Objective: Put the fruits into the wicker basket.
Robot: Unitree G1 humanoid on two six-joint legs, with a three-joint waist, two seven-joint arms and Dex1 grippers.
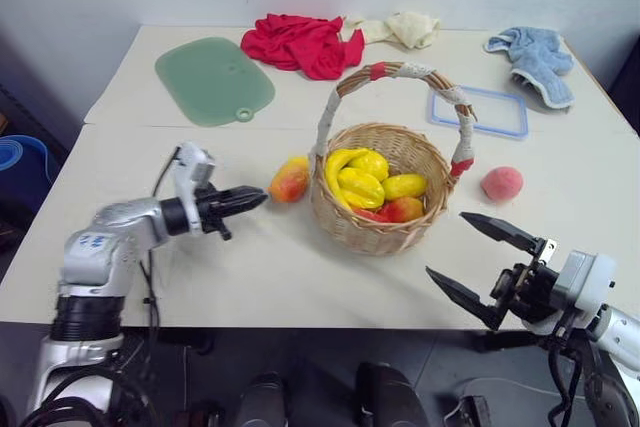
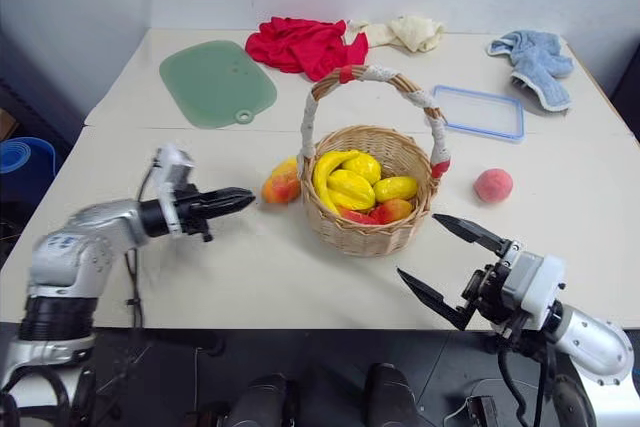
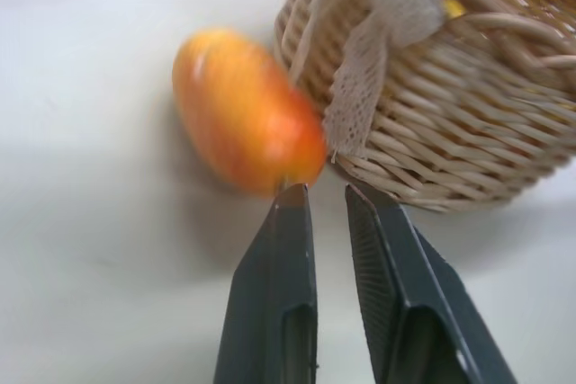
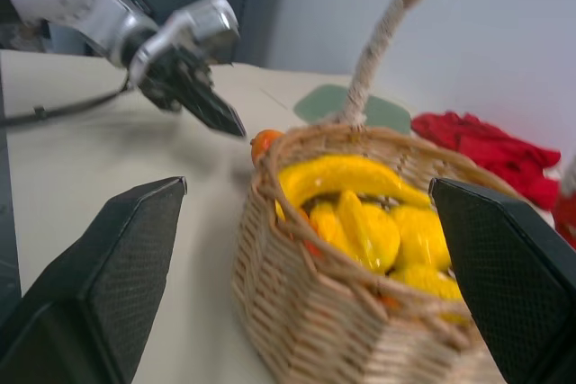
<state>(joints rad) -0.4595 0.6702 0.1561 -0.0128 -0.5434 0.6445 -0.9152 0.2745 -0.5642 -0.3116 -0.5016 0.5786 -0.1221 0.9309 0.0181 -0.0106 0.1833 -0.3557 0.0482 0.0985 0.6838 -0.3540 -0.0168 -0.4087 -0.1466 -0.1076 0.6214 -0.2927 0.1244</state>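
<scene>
R pincer (image 1: 492, 257) spread wide; L pincer (image 1: 252, 198) clenched empty, near yellow-orange red-blushed mango (image 1: 290, 180) beside wicker basket (image 1: 380, 222).

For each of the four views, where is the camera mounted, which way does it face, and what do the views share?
Left and right eye views: on the head, looking forward and down at the table; both arms show.
Left wrist view: along the shut left claw, facing the mango beside the wicker basket.
Right wrist view: between the open right claw fingers, facing the basket, with the left claw beyond.
Shared: the basket appears in all views.
</scene>
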